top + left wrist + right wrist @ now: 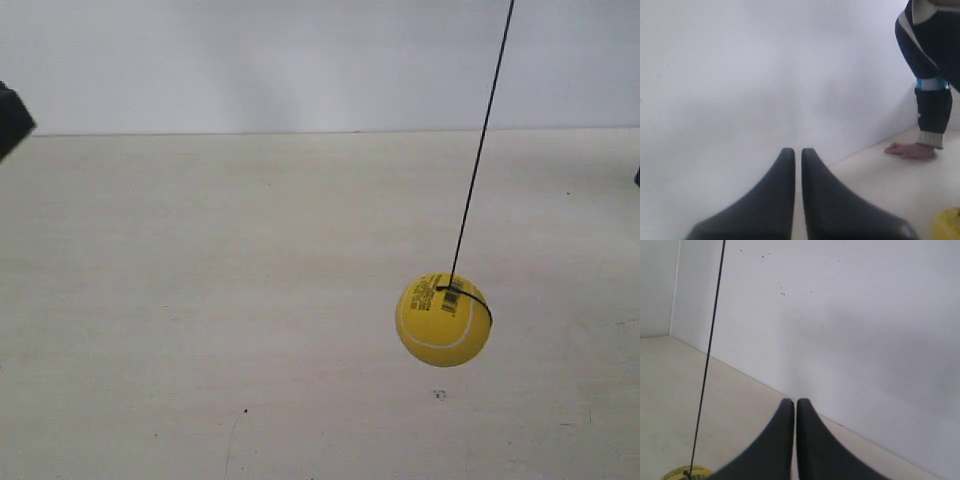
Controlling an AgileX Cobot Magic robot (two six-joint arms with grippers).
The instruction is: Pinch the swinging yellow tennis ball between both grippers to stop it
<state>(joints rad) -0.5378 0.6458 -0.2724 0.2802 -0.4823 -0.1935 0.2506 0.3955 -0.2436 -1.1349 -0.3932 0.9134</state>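
The yellow tennis ball (pixel 443 320) hangs on its thin black string (pixel 482 140) over the pale table (pixel 200 300), right of centre and toward the near side in the exterior view. The string slants, running up and to the right from the ball and out past the top edge. The white seam curves across the ball's lower face. The barcode and small black print sit up by the knot, where the string wraps around the ball.

Neither gripper touches it. A black piece (pixel 12 118) of the arm at the exterior view's left pokes in at the far left edge, well apart from the ball. A dark sliver (pixel 637 177) shows at the right edge.

In the left wrist view, the left gripper (pixel 797 151) has its two black tapered fingers (pixel 775 200) drawn together. Only a narrow slit shows between them, and nothing is in it. It faces the white wall (pixel 740 75), and the ball (pixel 947 225) is just a yellow scrap in the corner. A person's hand (pixel 907 150) rests flat on the table by the wall, under a dark sleeve (pixel 932 75) with a blue band.

The right gripper (pixel 792 401) is the same: fingers together, holding nothing. The string (pixel 710 340) drops beside it, and the top of the ball (pixel 682 473) peeks in at the frame's edge, near the fingers but apart from them.
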